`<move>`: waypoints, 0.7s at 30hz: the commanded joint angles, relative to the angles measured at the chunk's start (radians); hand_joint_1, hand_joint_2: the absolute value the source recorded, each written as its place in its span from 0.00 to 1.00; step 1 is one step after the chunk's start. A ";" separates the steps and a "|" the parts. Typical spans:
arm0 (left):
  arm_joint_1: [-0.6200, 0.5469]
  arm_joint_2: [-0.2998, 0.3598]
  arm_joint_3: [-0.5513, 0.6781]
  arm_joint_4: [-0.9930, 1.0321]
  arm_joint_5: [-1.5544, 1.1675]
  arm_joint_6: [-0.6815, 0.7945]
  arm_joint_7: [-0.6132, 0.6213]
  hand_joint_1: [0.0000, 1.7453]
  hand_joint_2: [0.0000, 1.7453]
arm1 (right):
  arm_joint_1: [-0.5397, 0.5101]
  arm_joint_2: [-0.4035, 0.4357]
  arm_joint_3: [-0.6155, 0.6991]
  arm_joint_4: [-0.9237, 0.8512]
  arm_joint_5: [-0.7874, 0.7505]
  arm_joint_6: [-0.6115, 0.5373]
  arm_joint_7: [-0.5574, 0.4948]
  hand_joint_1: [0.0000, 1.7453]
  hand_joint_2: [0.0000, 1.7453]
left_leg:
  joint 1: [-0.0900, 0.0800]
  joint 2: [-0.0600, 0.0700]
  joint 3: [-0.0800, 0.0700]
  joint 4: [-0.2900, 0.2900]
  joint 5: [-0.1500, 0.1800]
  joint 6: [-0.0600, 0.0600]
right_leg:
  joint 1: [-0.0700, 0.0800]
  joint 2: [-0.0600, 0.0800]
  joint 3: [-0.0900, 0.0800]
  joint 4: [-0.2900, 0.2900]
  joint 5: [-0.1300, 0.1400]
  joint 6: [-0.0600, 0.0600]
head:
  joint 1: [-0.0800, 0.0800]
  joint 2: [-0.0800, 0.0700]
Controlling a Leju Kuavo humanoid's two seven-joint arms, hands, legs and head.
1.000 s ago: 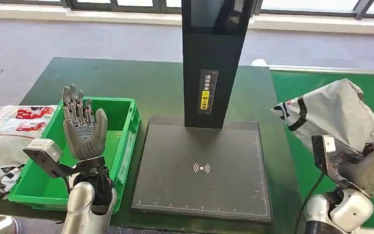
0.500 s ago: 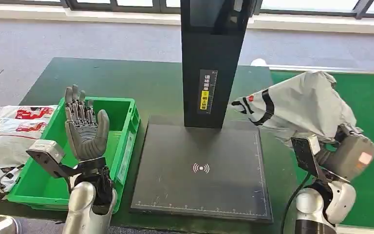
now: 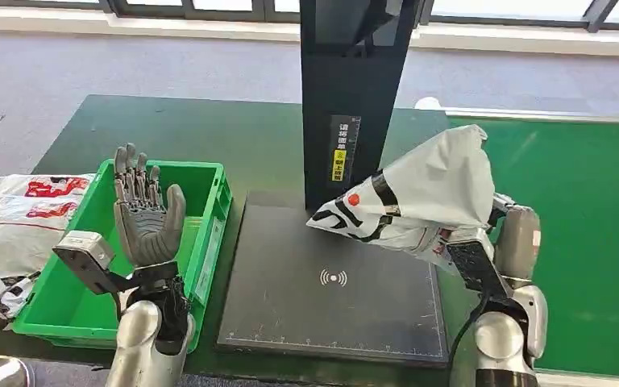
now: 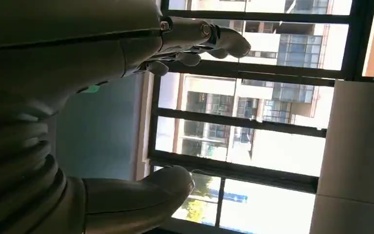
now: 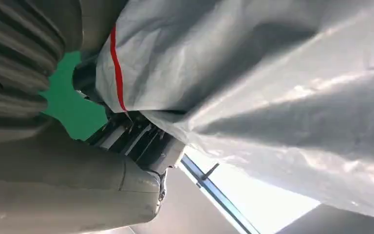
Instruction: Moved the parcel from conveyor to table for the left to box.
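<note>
Nearest, the left hand [image 3: 147, 222] stands upright over the green box [image 3: 209, 181], fingers spread and holding nothing. Beside it, the right hand [image 3: 506, 242] grips the grey parcel [image 3: 427, 193] from below and holds it in the air over the black scanner plate [image 3: 330, 310], in front of the dark post [image 3: 351, 97]. The carry step looks underway; next the parcel needs lowering onto the scanner plate.
</note>
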 commanded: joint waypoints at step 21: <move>-0.003 -0.006 0.016 0.035 -0.002 0.010 0.019 0.00 1.00 | -0.142 -0.073 0.119 0.486 0.185 0.172 0.212 0.00 0.00 | 0.000 0.003 0.004 -0.003 0.000 0.000 | 0.001 0.001 0.003 -0.003 0.001 -0.001 | 0.000 0.000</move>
